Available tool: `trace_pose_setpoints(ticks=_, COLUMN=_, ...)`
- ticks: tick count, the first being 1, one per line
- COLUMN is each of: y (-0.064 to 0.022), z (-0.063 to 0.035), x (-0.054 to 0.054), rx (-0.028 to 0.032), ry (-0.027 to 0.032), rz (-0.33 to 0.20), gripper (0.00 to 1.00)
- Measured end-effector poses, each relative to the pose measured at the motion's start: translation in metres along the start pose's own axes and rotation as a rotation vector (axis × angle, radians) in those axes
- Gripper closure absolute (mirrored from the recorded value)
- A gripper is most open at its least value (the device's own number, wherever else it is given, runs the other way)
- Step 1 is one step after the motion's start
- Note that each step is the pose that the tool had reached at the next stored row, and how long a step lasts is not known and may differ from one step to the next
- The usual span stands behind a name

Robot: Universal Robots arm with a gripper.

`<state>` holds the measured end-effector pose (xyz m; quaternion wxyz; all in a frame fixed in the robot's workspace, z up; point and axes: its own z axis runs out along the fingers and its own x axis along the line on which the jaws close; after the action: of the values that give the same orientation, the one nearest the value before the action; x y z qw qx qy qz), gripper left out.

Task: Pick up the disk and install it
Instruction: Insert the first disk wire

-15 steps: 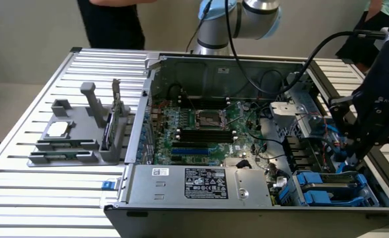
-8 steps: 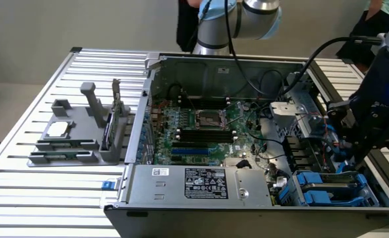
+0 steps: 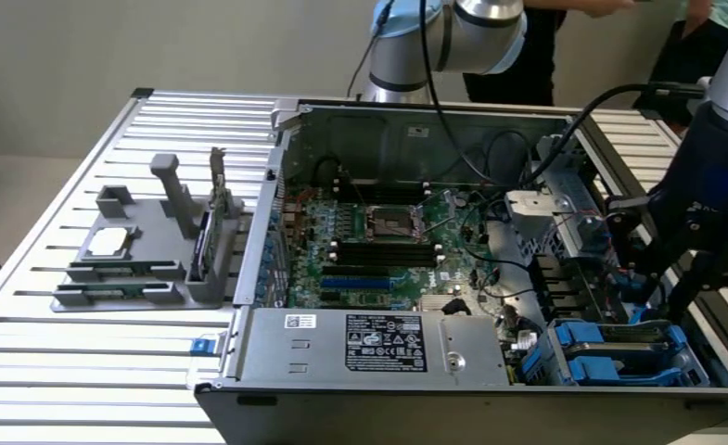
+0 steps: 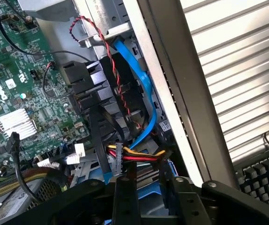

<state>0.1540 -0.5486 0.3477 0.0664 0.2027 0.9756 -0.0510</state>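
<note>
Care near red and yellow cables seems wise: end effector, apart, hovers above blue-framed silver-grey rectangular metal disk.

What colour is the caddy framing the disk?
Blue; the caddy shows best in the exterior view.

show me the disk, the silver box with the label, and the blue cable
disk [image 3: 619, 347], exterior view, on its grey metal top face
silver box [image 3: 385, 342], exterior view, on its black-and-white label
blue cable [image 4: 147, 89], wrist view, on the middle of its flat run
</note>
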Motion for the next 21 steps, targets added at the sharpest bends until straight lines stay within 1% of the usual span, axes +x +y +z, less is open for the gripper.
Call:
trace_pose_setpoints(ticks=1, y=0.0003, z=0.0009, x=0.0002, rx=0.0039, ry=-0.0017, rz=0.001, gripper=0.64)
trace_pose_setpoints(ticks=2, y=0.0004, z=0.0014, x=0.0004, rx=0.0071, ry=-0.0029, rz=0.002, gripper=0.58)
trace_pose_setpoints(ticks=5, y=0.0003, z=0.0016, x=0.0008, rx=0.0130, ry=-0.0049, rz=0.006, gripper=0.58)
trace_pose_setpoints(ticks=8, y=-0.0003, z=0.0013, x=0.0021, rx=0.0156, ry=-0.0048, rz=0.011, gripper=0.58)
trace_pose_setpoints(ticks=13, y=-0.0012, z=0.0012, x=0.0042, rx=0.0171, ry=-0.0033, rz=0.020, gripper=0.58)
trace_pose_setpoints(ticks=14, y=-0.0012, z=0.0012, x=0.0043, rx=0.0183, ry=-0.0033, rz=0.022, gripper=0.58)
trace_pose_setpoints(ticks=15, y=-0.0012, z=0.0011, x=0.0043, rx=0.0209, ry=-0.0039, rz=0.026, gripper=0.58)
trace_pose_setpoints(ticks=17, y=-0.0013, z=0.0010, x=0.0044, rx=0.0295, ry=-0.0064, rz=0.035, gripper=0.58)
trace_pose_setpoints(ticks=18, y=-0.0013, z=0.0011, x=0.0044, rx=0.0328, ry=-0.0071, rz=0.039, gripper=0.58)
trace_pose_setpoints(ticks=21, y=-0.0014, z=0.0010, x=0.0045, rx=0.0383, ry=-0.0080, rz=0.050, gripper=0.58)
